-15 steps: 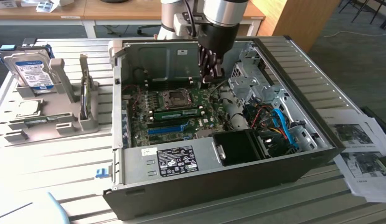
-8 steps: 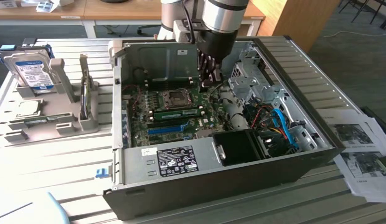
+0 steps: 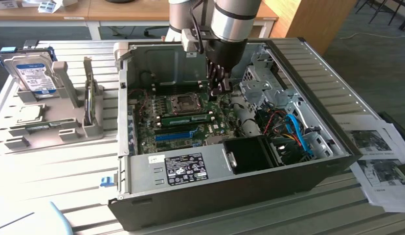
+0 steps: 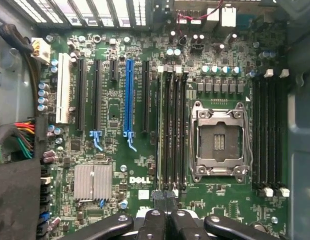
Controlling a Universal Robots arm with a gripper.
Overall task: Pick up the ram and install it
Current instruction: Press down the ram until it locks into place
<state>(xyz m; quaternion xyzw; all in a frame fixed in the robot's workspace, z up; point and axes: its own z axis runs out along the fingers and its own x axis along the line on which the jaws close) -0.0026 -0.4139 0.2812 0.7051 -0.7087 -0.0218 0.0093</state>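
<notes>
One slatted table [image 3: 52, 196] carries one open computer case [image 3: 333, 122] lying on its side. One robot arm [image 3: 232, 19] reaches down into it. Beside the case, towards the exterior view's left, stands one grey holder [image 3: 69, 110] with one hard drive [image 3: 32, 73] upright in it. The drive's blue-and-white label is too small to read. One square silver processor chip [image 3: 30, 113] lies on the holder in front of the drive. At least two printed sheets [image 3: 378, 147] lie on the table at the exterior view's right.

Inside the case, a silver metal housing [image 3: 150, 178] carries one black-and-white sticker [image 3: 184, 166] whose print cannot be read. The green motherboard [image 4: 145, 165] bears the word "DELL" [image 4: 138, 180] in white. On it are one empty processor socket [image 4: 218, 142], one blue long slot [image 4: 128, 95] and one white slot [image 4: 62, 95].

One ram [image 3: 186, 119] sits level in a black slot between the socket and the blue slot. The gripper [image 4: 164, 196] hangs over one end of those black slots. Its fingers are drawn close together with nothing seen between them.
</notes>
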